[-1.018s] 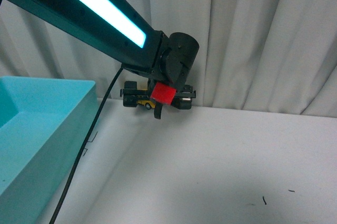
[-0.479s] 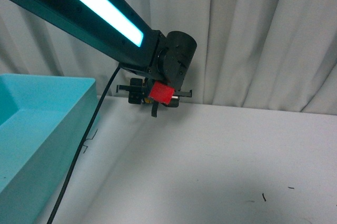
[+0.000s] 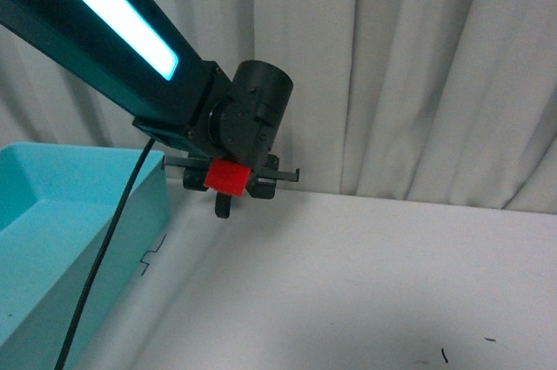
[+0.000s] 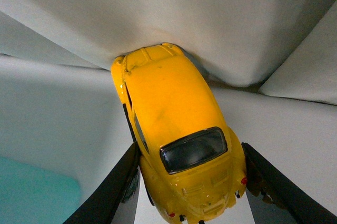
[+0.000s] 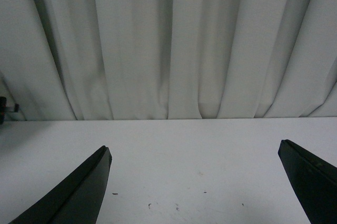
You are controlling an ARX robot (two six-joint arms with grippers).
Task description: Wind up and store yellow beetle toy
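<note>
Nearest the robot, the turquoise bin point(image 3: 52, 257) is sitting on the white table point(image 3: 365, 283). The table's bare surface is stretching away to the right of the bin.

The right gripper point(image 5: 195, 182) is hanging with its jaws spread wide and nothing between them. Only table and curtain are showing beneath it. Where it is standing relative to the bin cannot be told.

Just past the bin's far right corner, the left gripper point(image 3: 228, 187) is closing on the yellow beetle toy point(image 4: 176, 129). Its two dark fingers are pressing the car's flanks near the rear window. The toy's nose is pointing at, and perhaps touching, a fold of the grey curtain point(image 3: 392, 65) behind the bin. Whether the wheels are touching the table cannot be told.

Judging from this, the toy is being gripped securely and the job is sitting between winding and storing. If the spring is unwound, the next move is calling for dragging the wheels backward along the table. Otherwise, it is calling for swinging the toy over the bin's rim and parting the jaws low inside.
</note>
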